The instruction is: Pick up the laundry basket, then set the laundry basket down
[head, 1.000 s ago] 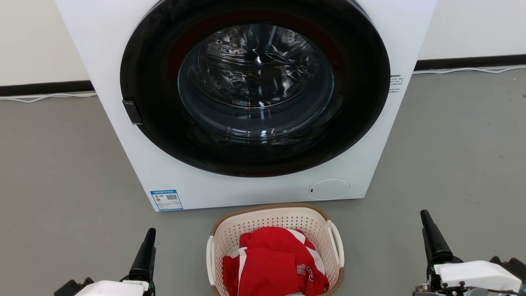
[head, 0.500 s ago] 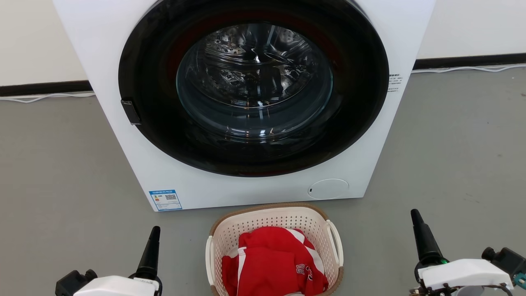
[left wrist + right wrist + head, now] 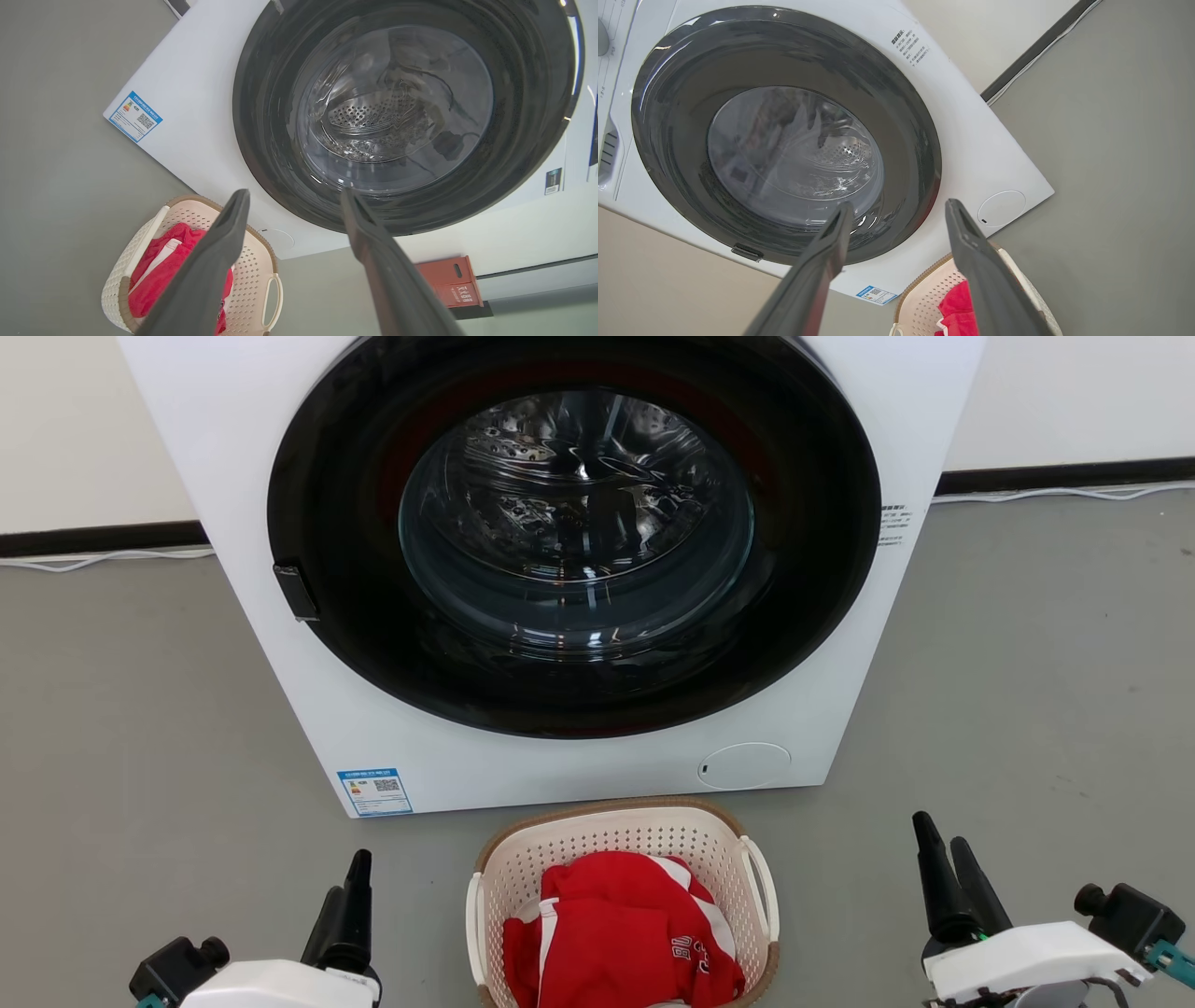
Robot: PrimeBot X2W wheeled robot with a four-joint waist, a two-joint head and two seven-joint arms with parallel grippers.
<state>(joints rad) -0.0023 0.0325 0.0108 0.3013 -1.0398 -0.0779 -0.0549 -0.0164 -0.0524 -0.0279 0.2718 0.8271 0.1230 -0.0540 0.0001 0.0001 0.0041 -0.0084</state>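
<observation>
HEAD VIEW
Basket: laundry basket [image 3: 607, 831] on floor [image 3: 140, 728], just in front of washer [image 3: 243, 476], centred btwn the two arms; red top [image 3: 616, 933] heaped inside.
Left jaws: fingers [image 3: 344, 924] apart, nothing held, well off the left handle [image 3: 475, 924].
Right jaws: fingers [image 3: 938, 896] apart, empty, well off the right handle [image 3: 771, 896].
Risk: arms close in unevenly, one side touches first, and the basket skids or spins. It's light plastic on a smooth floor, so prob. little holds it in place.

LEFT WRIST VIEW
Jaws: wide open, empty; aimed at washer door [image 3: 397, 107], not the basket, which sits low-left in view.
Risk: needs a big re-aim. If a tip comes down inside the rim it catches cloth, not handle.
Other: red box [image 3: 448, 280] by the wall past the washer, prob. out of the way.

RIGHT WRIST VIEW
Jaws: wide open, empty; basket at bottom edge, partly behind one finger.
Risk: thin loop handle = small target. A shallow bite could slip on the lift, so the basket tips and the top spills.
Risk: back rim is close to the washer front, so any fwd swing knocks it.
Risk: one side lifted higher, load slides to the low end.
Set-down: letting go too high could bounce or tip it.
</observation>
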